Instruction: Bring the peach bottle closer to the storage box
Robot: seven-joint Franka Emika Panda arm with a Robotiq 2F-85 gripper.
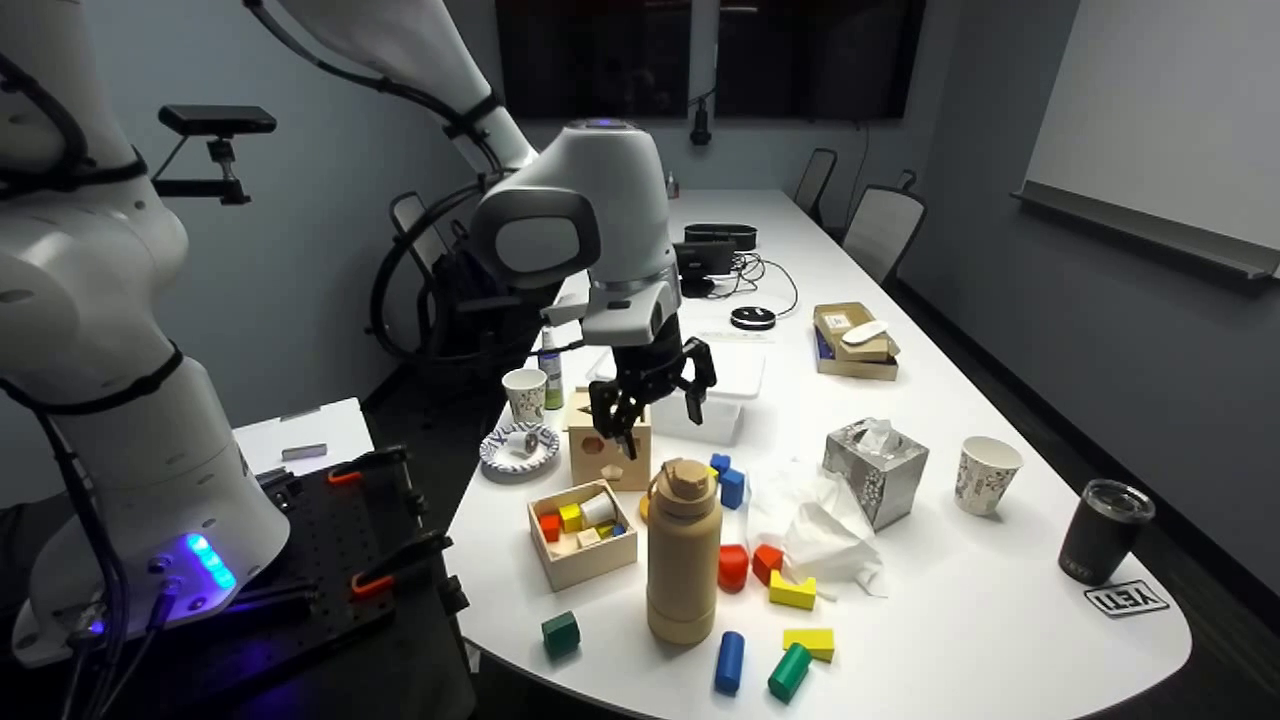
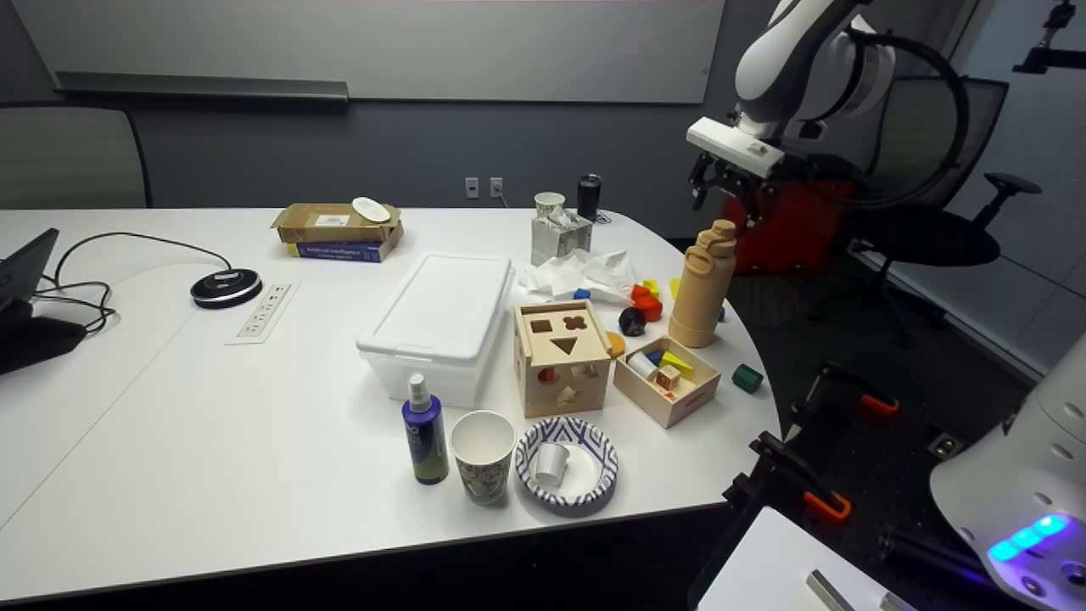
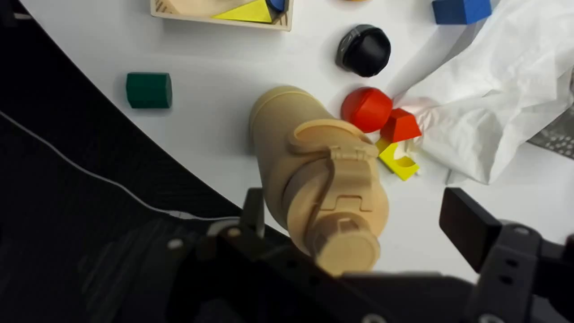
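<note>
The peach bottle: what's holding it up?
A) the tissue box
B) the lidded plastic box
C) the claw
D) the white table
D: in both exterior views the peach bottle stands upright on the white table, and the claw above it is open, gripping nothing.

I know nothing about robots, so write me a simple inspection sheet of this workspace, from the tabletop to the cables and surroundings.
Surface: white table, one end rounded.
Job's things: peach bottle upright; storage box lidded, the two apart.
Clutter: loose toy blocks, crumpled white sheet, tissue box, paper cups.
Gripper: open, holding nothing, above the bottle.
Cables: thick black cable loops beside the arm; thin cables lie on the table.
Surroundings: office chairs, wall-mounted whiteboard.
</note>
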